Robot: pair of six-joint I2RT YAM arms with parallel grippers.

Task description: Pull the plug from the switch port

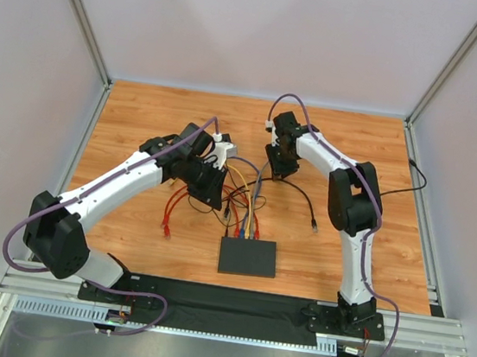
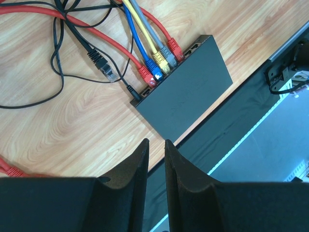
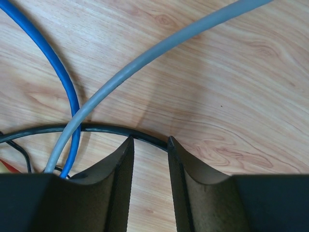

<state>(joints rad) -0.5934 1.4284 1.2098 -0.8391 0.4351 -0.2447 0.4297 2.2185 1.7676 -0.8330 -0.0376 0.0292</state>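
Observation:
The switch point(image 1: 247, 256) is a flat black box near the table's front. It also shows in the left wrist view point(image 2: 186, 92). Along its far edge a red plug point(image 2: 145, 73), a blue plug point(image 2: 154, 67), a yellow plug point(image 2: 162, 63), a grey plug point(image 2: 170, 57) and another red plug point(image 2: 175, 48) sit in ports. A thin black plug point(image 2: 133, 92) sits at the end. My left gripper point(image 1: 210, 194) point(image 2: 156, 141) hovers behind the switch, jaws narrowly apart and empty. My right gripper point(image 1: 278, 173) point(image 3: 150, 138) is open and empty, tips just over a black cable point(image 3: 96, 128).
A loose black plug point(image 2: 101, 62) lies on the wood by the cable tangle. A loose red cable point(image 1: 168, 218) lies left of the switch. A black cable end point(image 1: 314, 226) lies to its right. Blue point(image 3: 48, 53) and grey point(image 3: 159, 48) cables cross under the right wrist.

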